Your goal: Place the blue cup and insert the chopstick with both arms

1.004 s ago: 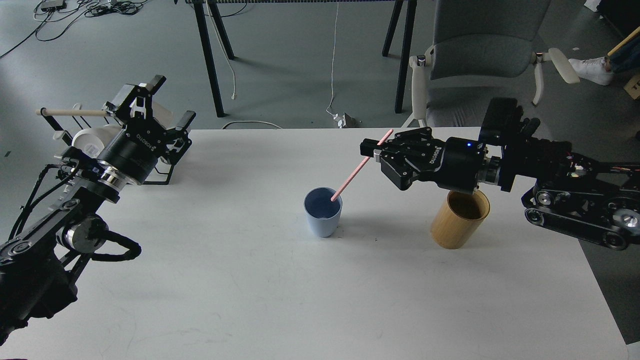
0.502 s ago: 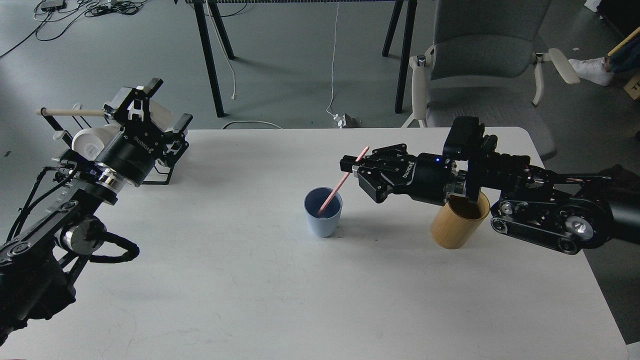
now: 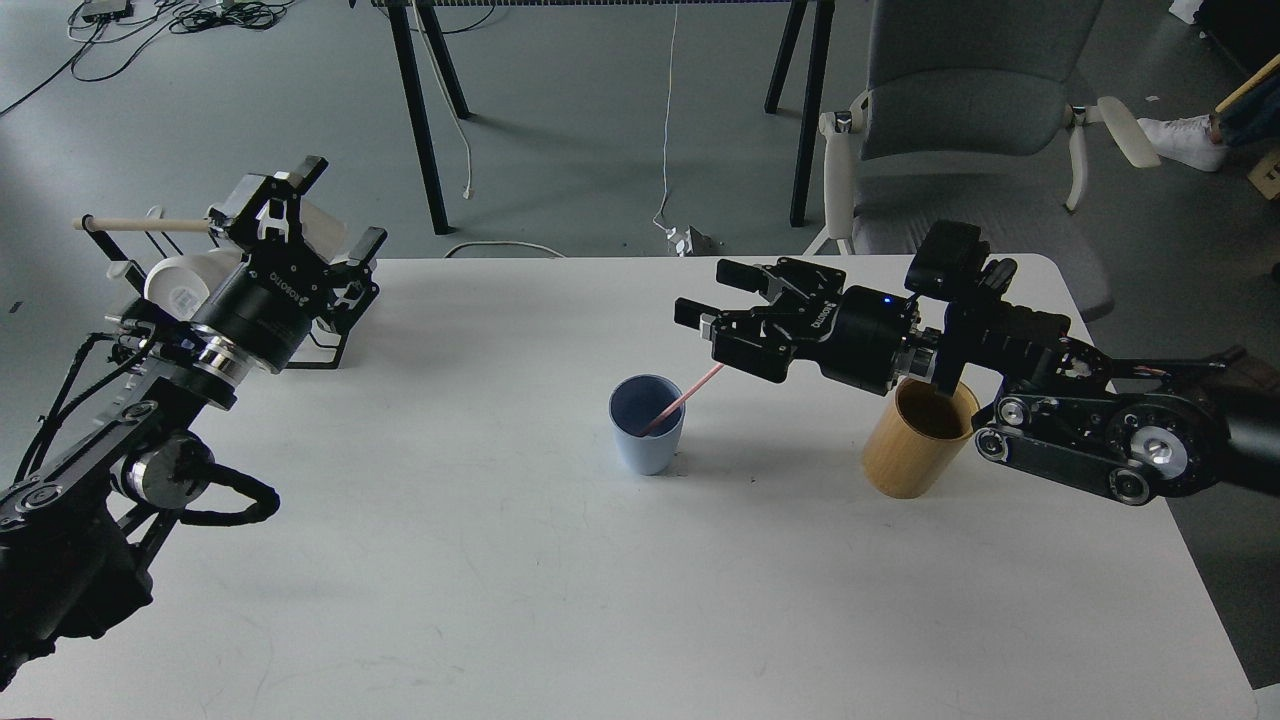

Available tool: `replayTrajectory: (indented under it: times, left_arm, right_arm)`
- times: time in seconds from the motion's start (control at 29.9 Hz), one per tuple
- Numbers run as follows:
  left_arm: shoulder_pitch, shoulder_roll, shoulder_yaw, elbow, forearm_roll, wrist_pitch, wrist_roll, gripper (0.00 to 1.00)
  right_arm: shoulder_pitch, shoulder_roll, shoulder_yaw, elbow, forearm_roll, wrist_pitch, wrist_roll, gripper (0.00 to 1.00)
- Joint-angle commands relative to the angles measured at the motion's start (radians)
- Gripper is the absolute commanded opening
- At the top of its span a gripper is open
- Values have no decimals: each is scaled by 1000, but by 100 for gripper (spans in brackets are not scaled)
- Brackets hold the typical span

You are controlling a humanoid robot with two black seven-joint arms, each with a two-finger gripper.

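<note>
The blue cup (image 3: 646,445) stands upright near the middle of the white table (image 3: 500,560). The pink chopstick (image 3: 685,392) rests in it, lower end inside, upper end leaning out over the right rim. My right gripper (image 3: 716,292) is open and empty, just above and to the right of the stick's upper end, not touching it. My left gripper (image 3: 341,204) is open and empty at the far left, in front of the wire rack.
A tan bamboo cylinder holder (image 3: 912,450) stands right of the cup, partly under my right arm. A black wire rack (image 3: 330,345) with a wooden rod (image 3: 140,224) and white mugs (image 3: 180,280) sits at the back left. A grey chair (image 3: 960,100) stands behind the table.
My right gripper came down and left with the chopstick, lowered its end into the blue cup, then opened and let go. The stick now leans on the rim. The left arm barely moved.
</note>
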Motion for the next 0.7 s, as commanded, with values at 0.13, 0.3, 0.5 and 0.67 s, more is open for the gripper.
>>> replayTrajectory:
  times: [0.13,0.3,0.5,0.67]
  left_arm:
    - [-6,0,-3,-8,-3,0,0,93]
    - [-16,-9,-5,-16,-3,0,0,93]
    - [-16,2,-20,-19,-5,0,0,92]
    - [-14,32,-21,-28,-7,0,0,92]
  right_arm:
    - [-34,-38,229,57,343,-3,0,80]
    - [-124,-22,453,94,773,9,0,79]
    - [-245,-9,608,187,1116,53,0,79]
    - [-365,-12,677,203,1199,336,0,79]
